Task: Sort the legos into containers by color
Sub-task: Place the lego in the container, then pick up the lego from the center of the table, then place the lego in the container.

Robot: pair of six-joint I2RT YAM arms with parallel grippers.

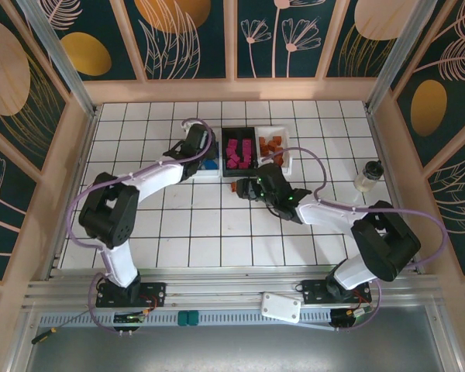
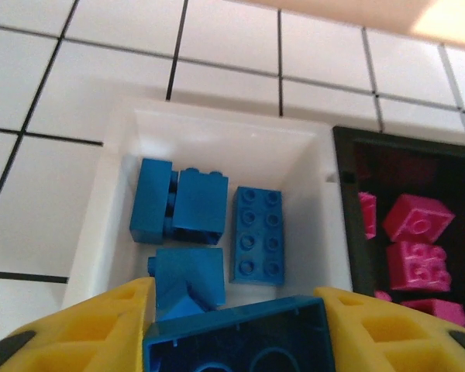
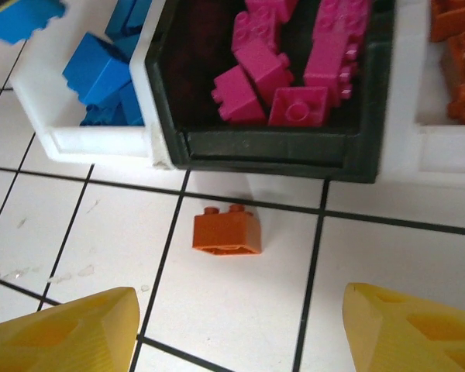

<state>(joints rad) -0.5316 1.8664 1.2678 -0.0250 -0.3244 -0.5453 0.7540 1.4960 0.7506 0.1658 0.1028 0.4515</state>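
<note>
My left gripper (image 2: pixel 236 333) is shut on a blue lego (image 2: pixel 236 341), hollow side up, above the near end of the left white container (image 2: pixel 217 132). Several blue legos (image 2: pixel 257 232) lie in that container. The black container (image 2: pixel 345 201) beside it holds pink legos (image 2: pixel 418 221). From above, the left gripper (image 1: pixel 204 159) hangs at the left container. One orange lego (image 3: pixel 227 232) lies on a tile in front of the black container (image 3: pixel 271 147). My right gripper (image 3: pixel 240 325) stands open just short of it, fingers wide on both sides. The right white container (image 3: pixel 442 155) holds orange legos (image 3: pixel 461 54).
A small bottle (image 1: pixel 366 177) stands near the right wall. A white card (image 1: pixel 281 307) lies on the front rail. Wooden walls (image 1: pixel 77 155) fence the tiled floor. The three containers (image 1: pixel 239 130) sit in a row at the back middle.
</note>
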